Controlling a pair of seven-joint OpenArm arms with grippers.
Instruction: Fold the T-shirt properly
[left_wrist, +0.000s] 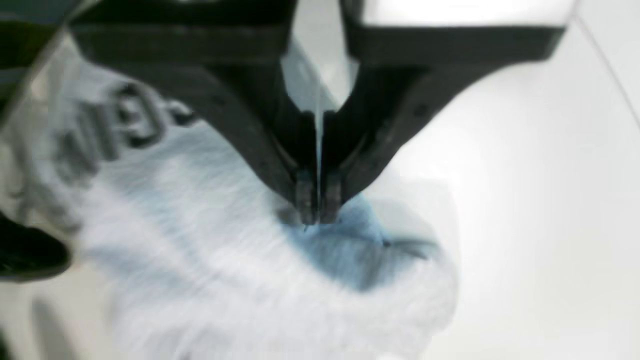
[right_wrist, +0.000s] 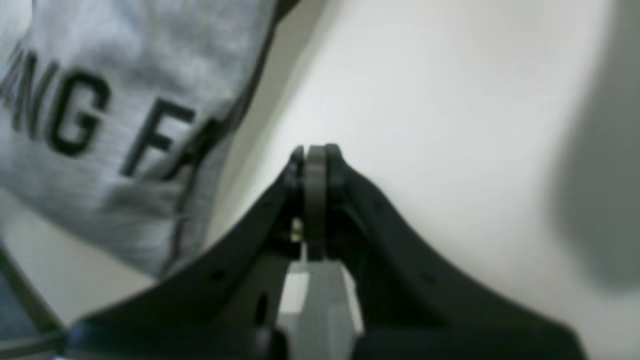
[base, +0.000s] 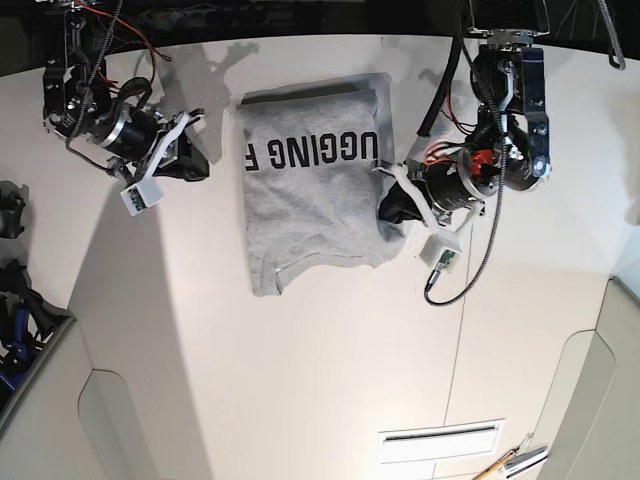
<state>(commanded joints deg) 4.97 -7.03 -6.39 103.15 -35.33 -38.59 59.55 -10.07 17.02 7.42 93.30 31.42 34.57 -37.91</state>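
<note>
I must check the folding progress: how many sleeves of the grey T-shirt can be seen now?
1. On the heather-grey cotton T-shirt with black lettering, one short sleeve lies at its lower corner in the base view, on the white table. The other may be folded under.

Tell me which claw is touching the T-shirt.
The left claw, pressed shut on the T-shirt's edge. The right claw is shut over bare table, apart from the cloth.

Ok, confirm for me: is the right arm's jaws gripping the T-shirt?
No: the right gripper is shut on nothing over bare table, with the T-shirt lying apart from it.
</note>
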